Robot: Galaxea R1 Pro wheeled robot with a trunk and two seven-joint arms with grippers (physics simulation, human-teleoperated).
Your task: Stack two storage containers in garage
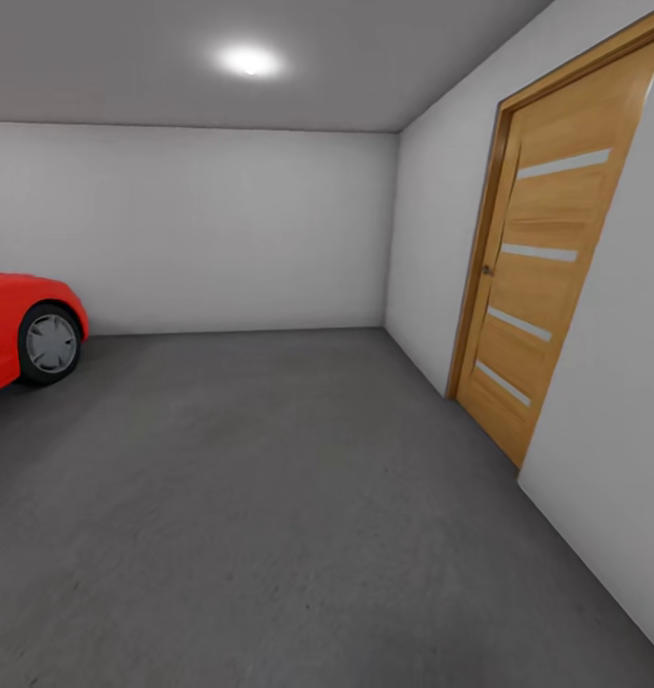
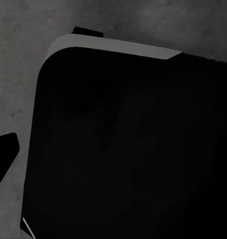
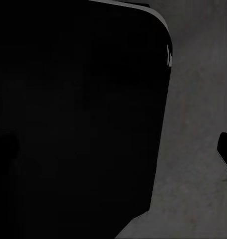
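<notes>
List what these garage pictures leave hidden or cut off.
- Red car, head view: the picture's left edge cuts it, leaving one wheel and a fender.
- Wooden door, head view: its top runs off the right edge.
- Concrete floor, both wrist views: a large black rounded body covers most of it.

The garage floor (image 1: 270,497) is dark grey, faintly mottled concrete, running back to plain light walls. At the head view's left edge a red car (image 1: 16,320) stands on it, one wheel (image 1: 52,343) touching the concrete
</notes>
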